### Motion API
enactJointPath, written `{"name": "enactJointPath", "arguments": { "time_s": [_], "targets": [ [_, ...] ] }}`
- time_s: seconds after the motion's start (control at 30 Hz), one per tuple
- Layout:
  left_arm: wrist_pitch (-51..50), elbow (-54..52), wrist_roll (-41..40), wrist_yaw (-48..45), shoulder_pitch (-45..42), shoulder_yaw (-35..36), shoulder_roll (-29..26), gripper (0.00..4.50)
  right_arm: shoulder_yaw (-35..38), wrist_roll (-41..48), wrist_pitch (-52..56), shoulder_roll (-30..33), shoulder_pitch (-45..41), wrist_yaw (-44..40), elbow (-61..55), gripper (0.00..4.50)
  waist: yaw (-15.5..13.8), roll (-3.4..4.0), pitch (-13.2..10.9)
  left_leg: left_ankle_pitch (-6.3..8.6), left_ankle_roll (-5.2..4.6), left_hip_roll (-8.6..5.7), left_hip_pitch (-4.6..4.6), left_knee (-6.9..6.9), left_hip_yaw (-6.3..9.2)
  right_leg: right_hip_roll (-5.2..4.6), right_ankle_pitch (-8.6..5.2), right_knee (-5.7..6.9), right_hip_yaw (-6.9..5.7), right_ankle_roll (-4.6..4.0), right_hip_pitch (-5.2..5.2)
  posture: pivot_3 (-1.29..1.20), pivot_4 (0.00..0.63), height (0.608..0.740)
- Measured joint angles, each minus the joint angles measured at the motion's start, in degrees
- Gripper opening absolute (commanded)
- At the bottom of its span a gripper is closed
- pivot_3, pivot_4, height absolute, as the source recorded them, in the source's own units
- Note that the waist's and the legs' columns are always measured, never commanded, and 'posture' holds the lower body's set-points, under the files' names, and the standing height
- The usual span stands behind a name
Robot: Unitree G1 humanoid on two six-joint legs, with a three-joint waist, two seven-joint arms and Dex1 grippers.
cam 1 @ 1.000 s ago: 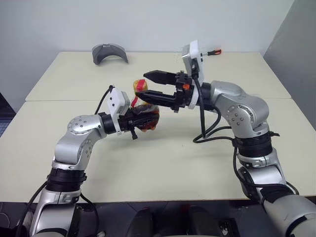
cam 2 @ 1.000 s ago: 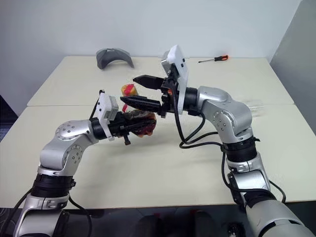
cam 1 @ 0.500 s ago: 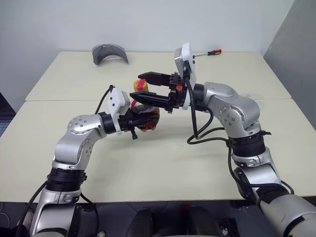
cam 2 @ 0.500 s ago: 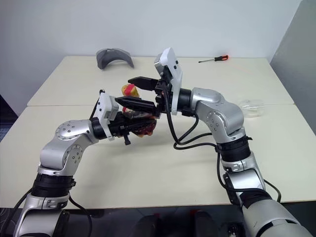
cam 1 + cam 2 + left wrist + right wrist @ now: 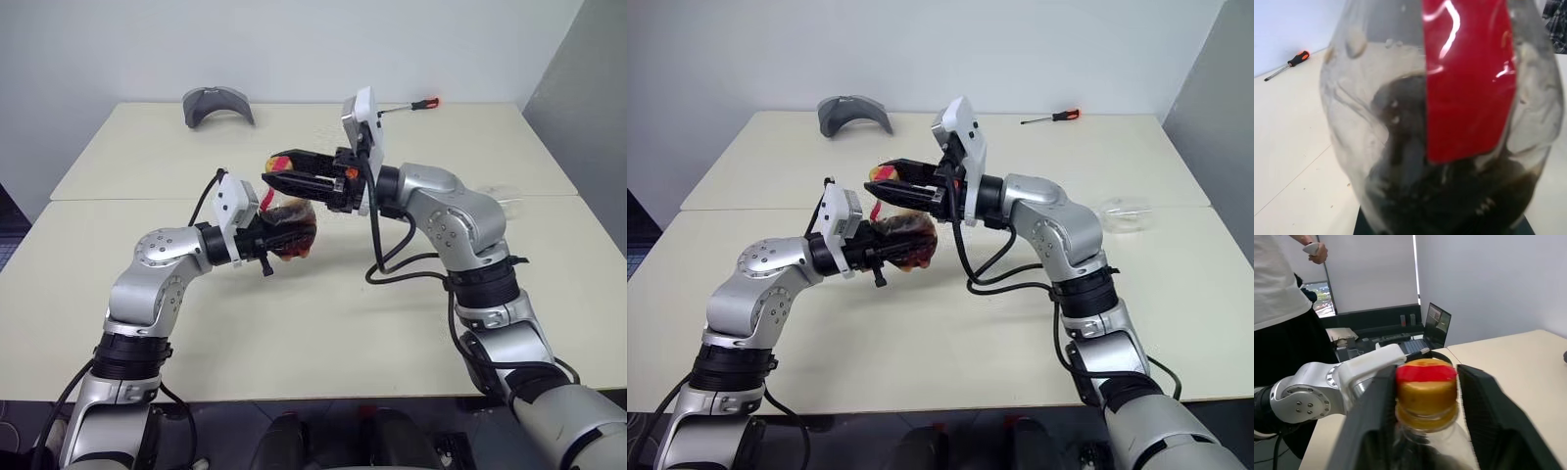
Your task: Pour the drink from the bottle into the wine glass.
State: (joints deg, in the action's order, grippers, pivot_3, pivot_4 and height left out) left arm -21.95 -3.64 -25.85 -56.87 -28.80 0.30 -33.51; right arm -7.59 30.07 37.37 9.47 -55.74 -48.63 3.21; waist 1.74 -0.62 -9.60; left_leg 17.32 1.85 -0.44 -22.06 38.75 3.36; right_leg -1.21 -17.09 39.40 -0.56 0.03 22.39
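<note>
Both head eyes look down over the table; each wrist camera faces the bottle close up.

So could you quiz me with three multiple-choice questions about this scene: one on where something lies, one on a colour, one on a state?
1. Where is the screwdriver?
A. At the table's far edge
B. In the left claw
C. Under the bottle

2. What colour is the bottle label strip?
A. Blue
B. Red
C. Green

3. What is the right claw doing?
A. Lying flat on the table
B. Closing around the bottle's cap
C. Holding the wine glass

Answers: 1 A, it lies near the back of the table. 2 B, the left wrist view shows a red strip. 3 B, its fingers flank the cap, while the left claw holds the bottle's body.
</note>
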Motion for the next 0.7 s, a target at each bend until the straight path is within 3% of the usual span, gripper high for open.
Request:
{"name": "enactJointPath", "arguments": {
  "time_s": [0.33, 0.7],
  "targets": [
    [0.0, -0.1, -0.1, -0.2, 0.0, 0.0, 0.0, 0.69, 0.8, 1.2, 1.3, -0.3, -0.2, -1.0, 0.3, 1.26, 0.0, 0.0, 0.0, 0.0, 0.0, 0.0, -0.01, 0.0, 0.0, 0.0, 0.0, 0.0, 0.0, 0.0, 0.0, 0.0, 0.15, 0.74],
    [-1.9, -10.6, -4.0, -1.1, 6.5, 1.3, -0.9, 0.69, 0.3, 4.5, 3.9, 3.9, -3.8, -15.5, 2.4, 1.26, 0.1, 0.02, 0.0, 0.04, -0.08, 0.01, 0.01, -0.02, 0.0, 0.0, 0.0, -0.02, 0.01, 0.0, 0.0, 0.0, 0.15, 0.74]
  ]
}}
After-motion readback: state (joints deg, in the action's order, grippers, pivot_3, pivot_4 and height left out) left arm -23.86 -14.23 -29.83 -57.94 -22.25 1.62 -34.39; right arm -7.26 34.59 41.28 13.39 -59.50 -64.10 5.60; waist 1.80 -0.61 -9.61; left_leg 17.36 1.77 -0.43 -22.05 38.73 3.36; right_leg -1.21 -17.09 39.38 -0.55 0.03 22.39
